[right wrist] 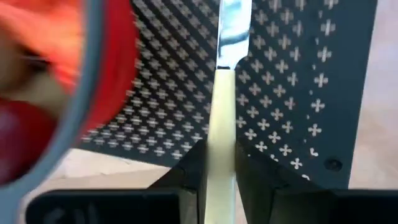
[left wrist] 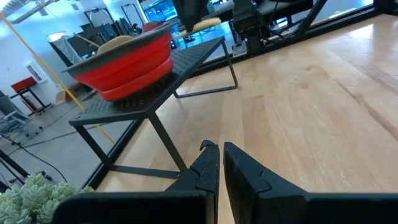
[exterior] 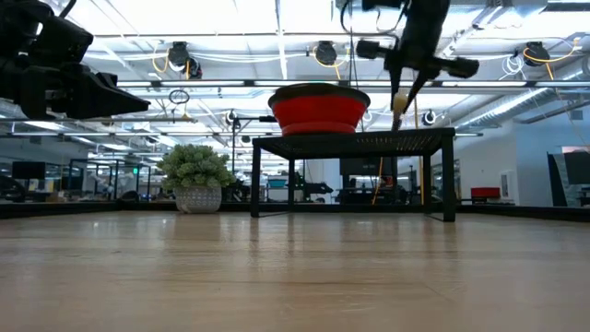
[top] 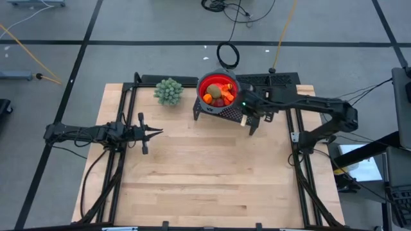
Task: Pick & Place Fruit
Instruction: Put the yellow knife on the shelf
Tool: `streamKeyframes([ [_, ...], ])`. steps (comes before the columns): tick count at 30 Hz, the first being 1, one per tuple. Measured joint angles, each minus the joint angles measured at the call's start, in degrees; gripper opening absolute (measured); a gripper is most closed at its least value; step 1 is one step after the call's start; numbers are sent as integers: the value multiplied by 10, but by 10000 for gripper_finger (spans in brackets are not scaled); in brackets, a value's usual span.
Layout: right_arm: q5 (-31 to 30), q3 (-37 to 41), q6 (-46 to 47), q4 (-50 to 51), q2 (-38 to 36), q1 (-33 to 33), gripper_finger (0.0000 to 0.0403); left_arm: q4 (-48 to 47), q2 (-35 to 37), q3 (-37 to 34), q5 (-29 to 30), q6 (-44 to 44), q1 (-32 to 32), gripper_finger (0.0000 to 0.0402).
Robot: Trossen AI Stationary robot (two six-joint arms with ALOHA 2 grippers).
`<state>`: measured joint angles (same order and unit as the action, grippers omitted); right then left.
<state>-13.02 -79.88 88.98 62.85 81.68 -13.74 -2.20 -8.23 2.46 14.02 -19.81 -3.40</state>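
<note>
Fruit (top: 217,95) sits piled in the red bowl (top: 218,85) on the dark perforated stand (top: 226,111), far centre of table. Right gripper (right wrist: 219,163), just right of bowl above the stand, is clamped on the knife (right wrist: 221,93) by its pale handle; keep it level & clear of bowl rim, I'd say. Left gripper (top: 156,132) waits closed & empty mid-left; only the right wrist view shows blade & grip, high view just a pale sliver.
</note>
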Motion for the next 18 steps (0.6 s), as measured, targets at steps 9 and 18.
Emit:
streamKeyframes([
  [9,30,1,-31,2,33,-57,55,0,0,0,0,0,0,26],
  [18,27,1,-29,25,34,-66,55,0,0,0,-2,0,0,26],
])
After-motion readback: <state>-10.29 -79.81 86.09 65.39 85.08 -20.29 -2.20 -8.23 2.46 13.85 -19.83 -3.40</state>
